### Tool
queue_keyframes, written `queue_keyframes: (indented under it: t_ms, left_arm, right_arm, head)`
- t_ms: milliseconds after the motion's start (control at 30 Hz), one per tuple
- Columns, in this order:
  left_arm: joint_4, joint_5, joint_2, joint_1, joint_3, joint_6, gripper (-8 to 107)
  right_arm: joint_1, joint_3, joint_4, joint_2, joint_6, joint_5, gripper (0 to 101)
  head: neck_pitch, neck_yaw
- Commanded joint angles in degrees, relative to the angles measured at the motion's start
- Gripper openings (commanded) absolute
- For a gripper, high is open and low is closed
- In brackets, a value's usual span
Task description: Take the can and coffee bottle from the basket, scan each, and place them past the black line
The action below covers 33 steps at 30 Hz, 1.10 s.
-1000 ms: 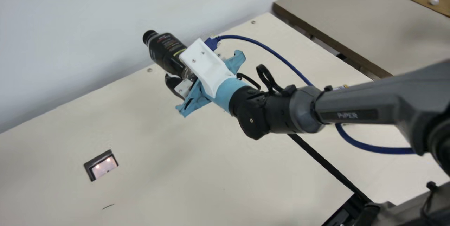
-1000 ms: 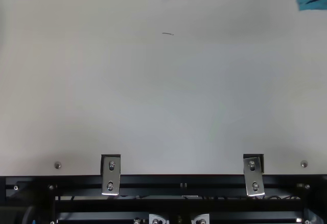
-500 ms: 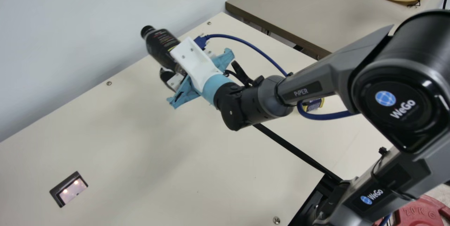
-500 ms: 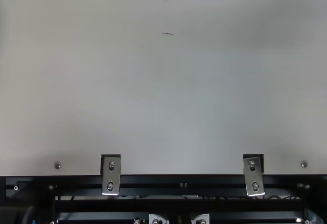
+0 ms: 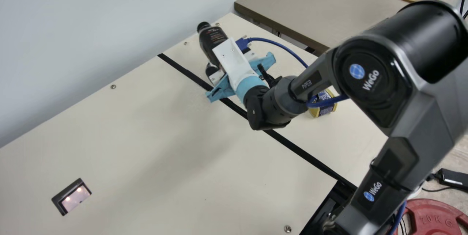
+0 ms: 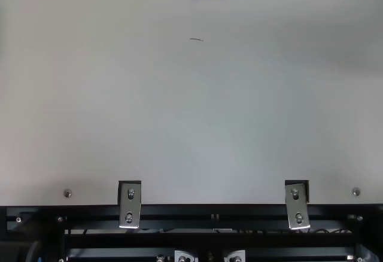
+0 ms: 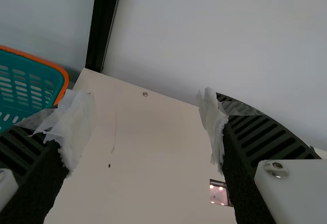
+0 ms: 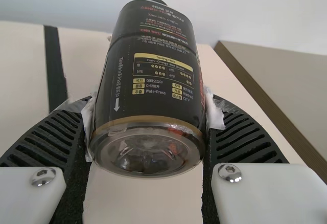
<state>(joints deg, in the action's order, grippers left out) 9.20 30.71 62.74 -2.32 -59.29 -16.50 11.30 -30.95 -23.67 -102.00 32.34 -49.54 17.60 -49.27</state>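
In the main view my right gripper (image 5: 216, 67) is shut on the dark coffee bottle (image 5: 212, 41), held tilted above the table near the black line (image 5: 292, 146). The right wrist view has the bottle (image 8: 153, 65) squeezed between both fingers of my right gripper (image 8: 147, 124), its clear base towards the camera. A can (image 5: 322, 109) with a yellow rim is on the table past the black line, partly behind the right arm. My left gripper (image 7: 145, 127) is open with nothing between its fingers. The scanner window (image 5: 75, 197) glows in the table.
The teal basket (image 7: 31, 55) with an orange rim is at the table's edge in the left wrist view. A blue cable (image 5: 281, 46) loops beside the right gripper. Another table (image 5: 303, 12) stands beyond, and a wall runs along the far edge.
My right arm has carried the coffee bottle rightwards, towards the side past the black line. It left the top view's corner. The neck camera also turned at first, shifting the whole main view.
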Motion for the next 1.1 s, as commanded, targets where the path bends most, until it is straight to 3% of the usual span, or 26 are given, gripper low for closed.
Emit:
queue_keyframes:
  t_ms: [0,333,733,767,800,1067]
  left_arm:
    - [0.00,0.00,0.00,0.00,0.00,0.00,90]
    - [0.00,0.00,0.00,0.00,0.00,0.00,90]
    - [0.00,0.00,0.00,0.00,0.00,0.00,90]
    - [0.00,0.00,0.00,0.00,0.00,0.00,90]
    - [0.00,0.00,0.00,0.00,0.00,0.00,90]
    - [0.00,0.00,0.00,0.00,0.00,0.00,90]
  right_arm:
    - [1.62,0.01,0.63,-1.35,-0.09,-1.05,0]
    - [7.54,0.00,2.29,-5.68,-1.73,-1.26,0]
    - [10.78,0.65,4.55,-6.80,-5.48,-0.16,0]
    - [10.92,0.71,4.81,-6.72,-5.88,-0.07,31]
    - [11.03,0.79,5.10,-6.57,-6.26,-0.07,101]
    - [10.36,2.10,6.10,-2.14,-6.42,-1.32,101]
  head:
    - [1.46,-1.43]
    - [1.46,-1.43]
    - [1.46,-1.43]
    - [1.46,-1.43]
    - [1.46,-1.43]
    - [1.46,-1.43]
